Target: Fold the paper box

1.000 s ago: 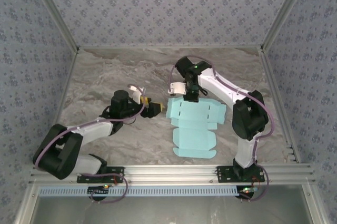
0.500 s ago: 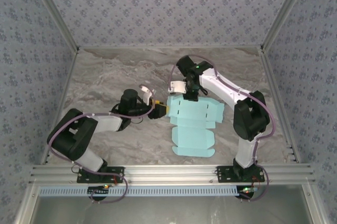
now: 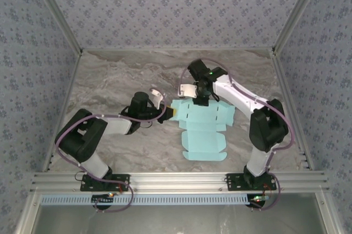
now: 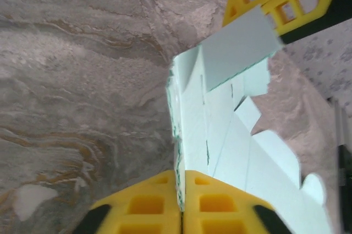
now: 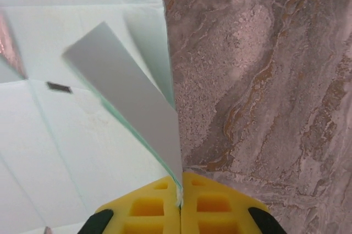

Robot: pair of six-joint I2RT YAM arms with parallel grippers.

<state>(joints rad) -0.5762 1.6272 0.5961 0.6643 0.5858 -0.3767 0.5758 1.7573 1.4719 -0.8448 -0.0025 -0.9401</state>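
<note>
Reaching in, left gripper (image 3: 166, 112) has clamped shut on box (image 3: 204, 135) left edge; right gripper (image 3: 202, 100) pinches a far flap. Thin, light, floppy card, probably best held at edges near creases.

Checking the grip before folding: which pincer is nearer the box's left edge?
Left. The left pincer clamps the box's left edge; the right pincer pinches a far-edge flap.
</note>
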